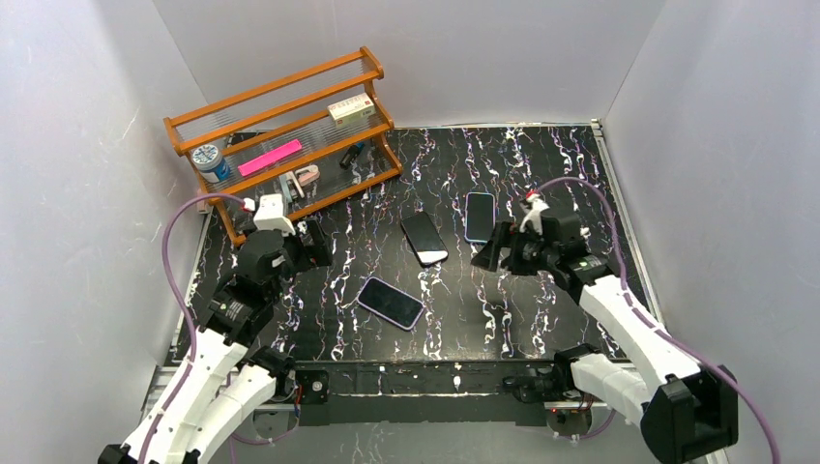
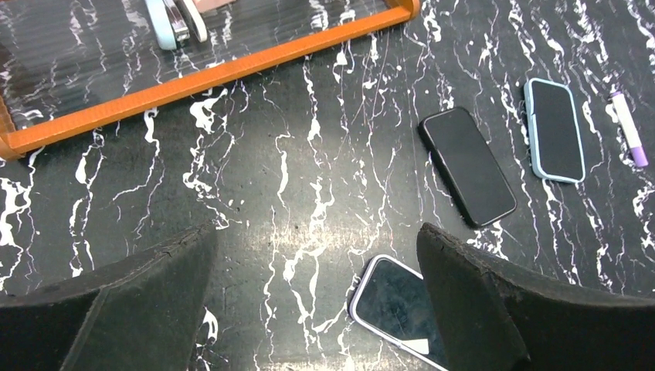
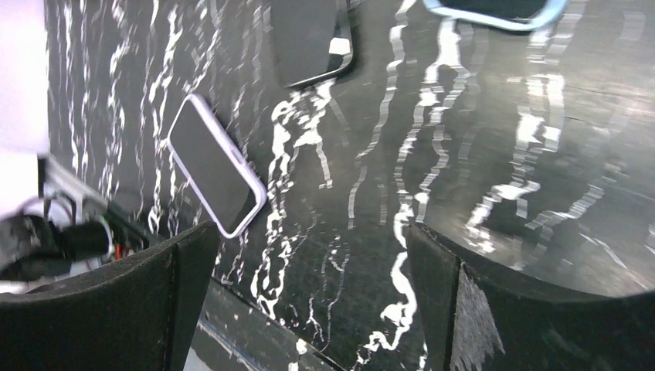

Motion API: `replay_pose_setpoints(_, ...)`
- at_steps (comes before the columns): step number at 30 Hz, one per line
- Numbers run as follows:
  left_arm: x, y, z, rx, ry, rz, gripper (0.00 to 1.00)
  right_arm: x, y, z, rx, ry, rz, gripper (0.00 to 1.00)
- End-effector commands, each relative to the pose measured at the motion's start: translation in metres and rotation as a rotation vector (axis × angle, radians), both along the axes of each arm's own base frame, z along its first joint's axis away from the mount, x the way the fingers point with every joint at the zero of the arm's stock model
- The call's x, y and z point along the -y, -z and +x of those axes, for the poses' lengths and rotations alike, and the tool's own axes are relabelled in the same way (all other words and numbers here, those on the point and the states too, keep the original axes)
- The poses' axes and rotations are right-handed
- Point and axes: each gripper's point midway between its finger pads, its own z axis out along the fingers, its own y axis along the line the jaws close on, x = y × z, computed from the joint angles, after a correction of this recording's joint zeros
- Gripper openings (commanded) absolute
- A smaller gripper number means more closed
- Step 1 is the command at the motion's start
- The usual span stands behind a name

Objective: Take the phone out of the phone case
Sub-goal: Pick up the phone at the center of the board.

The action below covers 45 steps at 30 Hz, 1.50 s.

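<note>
Three phones lie face up on the black marbled table. One in a lilac-white case [image 1: 391,302] lies front centre and shows in the left wrist view [image 2: 394,305] and the right wrist view [image 3: 215,164]. A black phone [image 1: 424,238] lies in the middle. A phone in a light blue case [image 1: 479,217] lies behind it to the right. My left gripper [image 1: 307,246] is open and empty above the table, left of the lilac-cased phone. My right gripper [image 1: 503,249] is open and empty just right of the black phone and in front of the blue-cased one.
An orange wooden rack [image 1: 280,126] stands at the back left, holding a blue-capped tub [image 1: 208,159], a pink strip [image 1: 271,157] and a small box [image 1: 351,108]. A purple marker [image 2: 629,130] lies right of the blue-cased phone. White walls enclose the table.
</note>
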Motion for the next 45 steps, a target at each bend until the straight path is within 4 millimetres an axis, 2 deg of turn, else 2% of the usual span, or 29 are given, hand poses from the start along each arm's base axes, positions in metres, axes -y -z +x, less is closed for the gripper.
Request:
replay_pose_setpoints(1, 0.003, 0.016, -0.002, -0.068, 0.026, 0.034, 0.98, -0.05, 0.0, -0.01, 0.08, -0.219, 0.012, 0.99)
replay_pose_setpoints(12, -0.001, 0.024, -0.003, -0.097, 0.021, 0.041, 0.98, -0.14, 0.053, -0.043, 0.069, -0.602, -0.212, 0.99)
replay_pose_setpoints(19, -0.007, 0.022, -0.003, -0.085, -0.001, 0.046, 0.98, -0.176, 0.084, -0.043, 0.079, -0.722, -0.358, 0.99)
replay_pose_setpoints(27, -0.006, 0.02, -0.004, -0.078, 0.006, 0.041, 0.98, -0.208, 0.106, -0.066, 0.087, -0.87, -0.483, 0.99)
replay_pose_setpoints(34, -0.01, 0.02, -0.004, -0.074, -0.01, 0.042, 0.98, -0.212, 0.124, -0.088, 0.056, -0.95, -0.6, 0.99)
replay_pose_setpoints(40, -0.012, 0.022, -0.003, -0.08, -0.022, 0.046, 0.98, -0.193, 0.144, -0.085, 0.037, -0.935, -0.817, 0.99)
replay_pose_setpoints(45, -0.011, 0.021, -0.003, -0.078, -0.034, 0.029, 0.98, -0.183, 0.156, -0.085, 0.017, -0.936, -0.893, 0.97)
